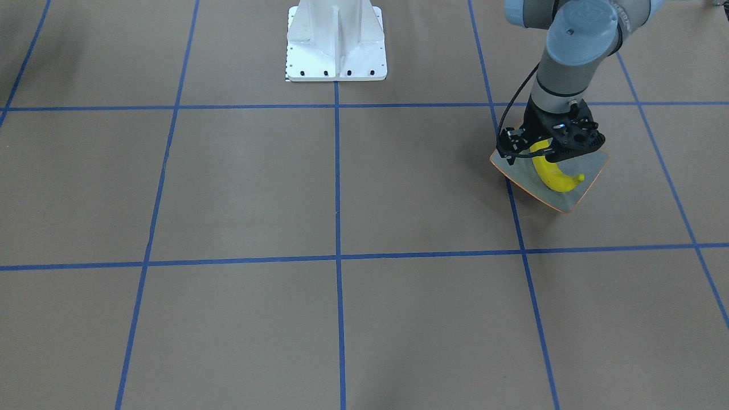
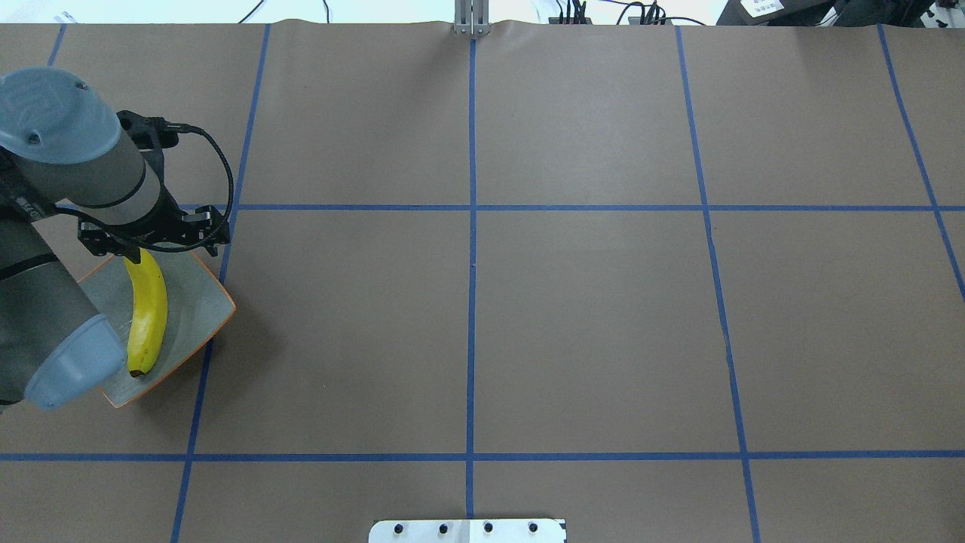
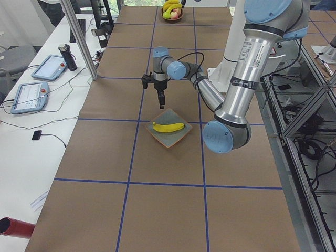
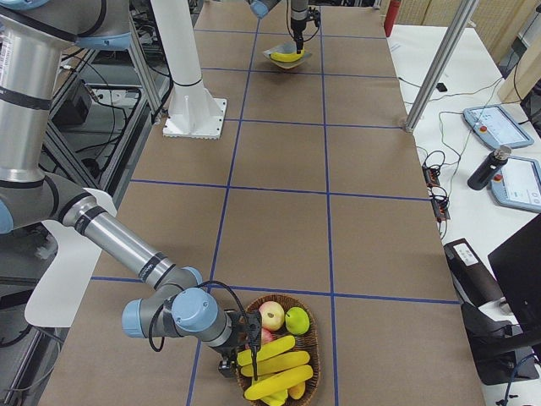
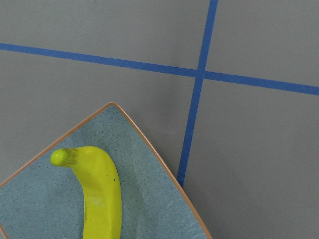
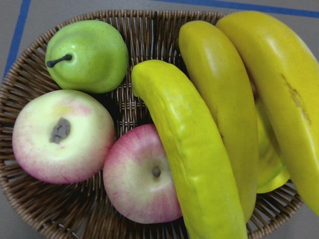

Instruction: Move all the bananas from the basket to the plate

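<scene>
Brown blue-gridded tabletop [image 2: 588,324]: a bright yellow curved banana [image 2: 147,313] lies on the squarish grey-green plate [image 2: 200,309] at nine o'clock overhead, left gripper [image 3: 161,98] above it; right gripper [image 4: 245,345] by the woven basket [image 4: 314,334]; left one wide open, cannot tell the right one's spread.

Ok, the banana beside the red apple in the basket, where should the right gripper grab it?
Probably mid-length, from straight above, closing across the banana: it lies uppermost, but the red apple and next banana crowd its sides.

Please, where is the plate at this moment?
In the overhead view the plate sits at far left, across a blue tape line, under the left pincer, with one banana on it.
</scene>
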Robot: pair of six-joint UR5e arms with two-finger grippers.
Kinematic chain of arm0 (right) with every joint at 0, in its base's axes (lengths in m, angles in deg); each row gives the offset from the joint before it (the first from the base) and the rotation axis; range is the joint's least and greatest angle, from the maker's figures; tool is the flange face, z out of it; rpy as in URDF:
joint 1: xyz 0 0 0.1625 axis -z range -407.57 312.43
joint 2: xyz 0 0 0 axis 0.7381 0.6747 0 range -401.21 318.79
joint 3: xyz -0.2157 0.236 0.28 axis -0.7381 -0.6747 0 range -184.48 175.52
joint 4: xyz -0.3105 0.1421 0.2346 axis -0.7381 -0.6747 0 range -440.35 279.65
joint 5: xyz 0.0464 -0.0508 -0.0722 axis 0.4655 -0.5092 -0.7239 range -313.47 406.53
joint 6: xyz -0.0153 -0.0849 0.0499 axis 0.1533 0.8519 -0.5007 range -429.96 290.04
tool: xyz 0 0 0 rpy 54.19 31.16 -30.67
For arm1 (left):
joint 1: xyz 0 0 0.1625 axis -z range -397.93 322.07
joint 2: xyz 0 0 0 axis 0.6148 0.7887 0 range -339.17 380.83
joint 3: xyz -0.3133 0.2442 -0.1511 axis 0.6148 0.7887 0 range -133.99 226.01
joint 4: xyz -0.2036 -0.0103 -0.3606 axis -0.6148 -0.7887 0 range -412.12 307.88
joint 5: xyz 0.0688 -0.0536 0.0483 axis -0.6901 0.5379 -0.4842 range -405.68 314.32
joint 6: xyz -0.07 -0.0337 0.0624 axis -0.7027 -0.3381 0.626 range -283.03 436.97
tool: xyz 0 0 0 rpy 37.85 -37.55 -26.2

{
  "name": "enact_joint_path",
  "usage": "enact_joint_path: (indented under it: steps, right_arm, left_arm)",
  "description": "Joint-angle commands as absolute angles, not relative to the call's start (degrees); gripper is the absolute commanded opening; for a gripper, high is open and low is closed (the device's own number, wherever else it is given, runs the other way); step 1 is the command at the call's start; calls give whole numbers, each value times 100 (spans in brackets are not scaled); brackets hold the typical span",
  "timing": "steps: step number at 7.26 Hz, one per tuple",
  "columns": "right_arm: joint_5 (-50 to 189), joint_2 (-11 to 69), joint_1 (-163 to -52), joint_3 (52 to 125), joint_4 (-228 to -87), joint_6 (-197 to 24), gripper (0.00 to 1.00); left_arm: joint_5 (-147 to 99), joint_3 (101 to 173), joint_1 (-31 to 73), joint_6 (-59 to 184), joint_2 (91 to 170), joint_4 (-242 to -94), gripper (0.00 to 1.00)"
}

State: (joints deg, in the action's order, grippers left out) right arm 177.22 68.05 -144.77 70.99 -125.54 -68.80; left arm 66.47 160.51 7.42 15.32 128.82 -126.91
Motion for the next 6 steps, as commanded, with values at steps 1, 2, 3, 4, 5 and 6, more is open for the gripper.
enact_joint_path:
  steps: [1,2,3,4,5,6]
  right_arm:
    - [17696,6611,-14477,6839,-12544,-6864,96]
    - [17688,6584,-14477,6829,-12544,-6864,90]
    - [17687,6584,-14477,6829,-12544,-6899,81]
    - [17696,6575,-14477,6829,-12544,-6908,63]
    - [17696,6575,-14477,6829,-12544,-6916,40]
    - [17696,6558,-14477,6838,-12544,-6925,15]
  left_arm:
    - [6647,16036,742,1536,12876,-12691,100]
    - [6647,16036,742,1545,12876,-12691,100]
    - [6638,16036,742,1545,12876,-12691,100]
    - [6647,16036,742,1545,12876,-12691,100]
    - [6638,16036,742,1545,12876,-12691,100]
    - [6647,16027,742,1545,12876,-12691,100]
